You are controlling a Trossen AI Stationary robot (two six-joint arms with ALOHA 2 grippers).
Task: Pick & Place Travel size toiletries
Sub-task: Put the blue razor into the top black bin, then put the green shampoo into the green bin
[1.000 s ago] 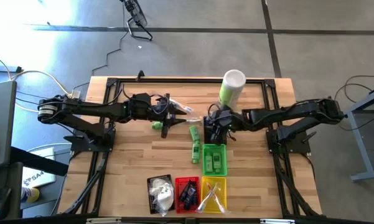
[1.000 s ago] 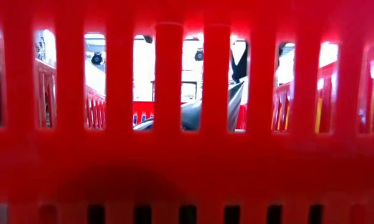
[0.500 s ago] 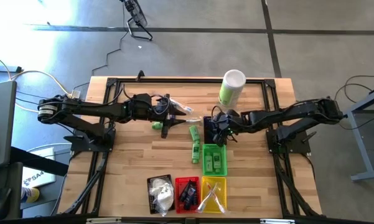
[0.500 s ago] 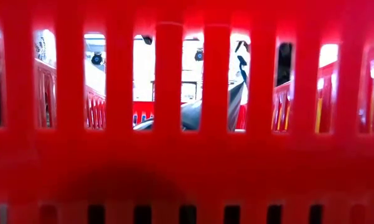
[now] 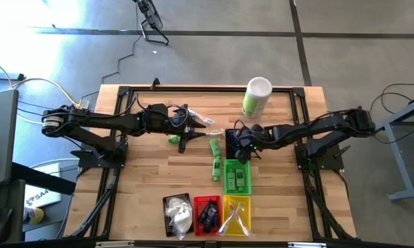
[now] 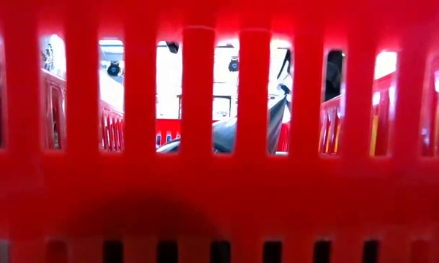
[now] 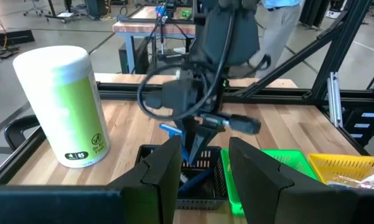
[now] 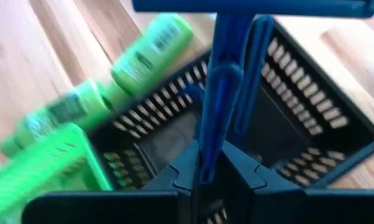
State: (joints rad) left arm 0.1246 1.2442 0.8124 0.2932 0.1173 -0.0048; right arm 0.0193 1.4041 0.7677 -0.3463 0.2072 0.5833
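Your right gripper [image 8: 205, 171] pinches a blue tube [image 8: 219, 93] being lowered into the black basket [image 8: 311, 134], while your left gripper [image 7: 202, 171] waits part-open, empty.

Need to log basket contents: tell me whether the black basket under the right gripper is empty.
Looks empty: through the black basket only bare slatted floor shows; the blue tube is being lowered into it.
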